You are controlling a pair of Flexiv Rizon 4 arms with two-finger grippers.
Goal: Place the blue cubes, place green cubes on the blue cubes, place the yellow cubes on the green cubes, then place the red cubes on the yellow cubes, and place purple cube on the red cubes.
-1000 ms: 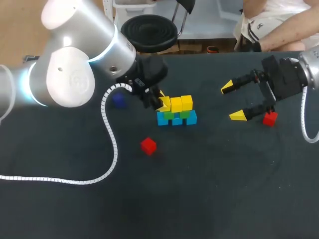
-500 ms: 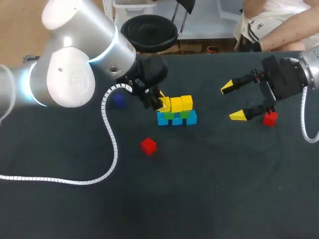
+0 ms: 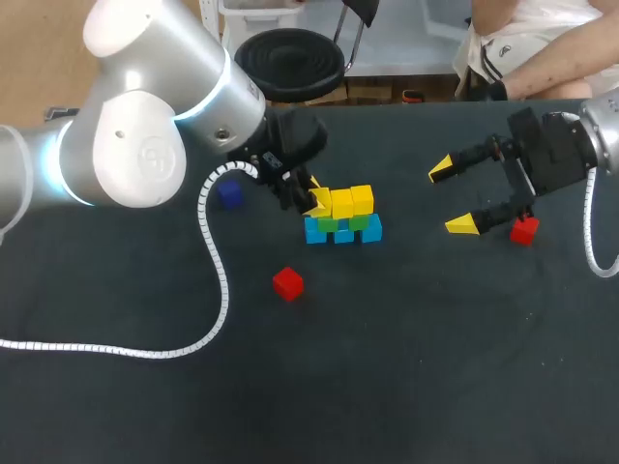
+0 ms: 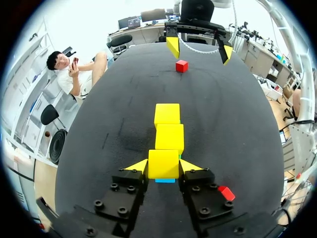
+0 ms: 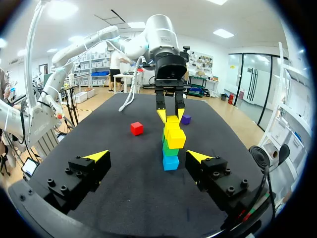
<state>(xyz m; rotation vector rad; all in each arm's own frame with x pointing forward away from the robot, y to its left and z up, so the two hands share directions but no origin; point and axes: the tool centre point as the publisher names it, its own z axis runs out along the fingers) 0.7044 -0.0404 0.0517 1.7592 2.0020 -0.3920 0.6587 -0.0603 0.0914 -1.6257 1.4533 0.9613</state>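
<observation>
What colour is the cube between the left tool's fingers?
The cube is yellow; the left wrist view shows it best.

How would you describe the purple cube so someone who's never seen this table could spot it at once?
Find the central stack of blue, green and yellow cubes, where the left pincer grips the end yellow cube. Beyond that pincer, on the left arm's side, the purple cube sits alone on the table. It is the only purple one, touching nothing.

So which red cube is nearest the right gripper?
The red cube just beside the right gripper. The other red cube lies far off, near the cube stack.
</observation>
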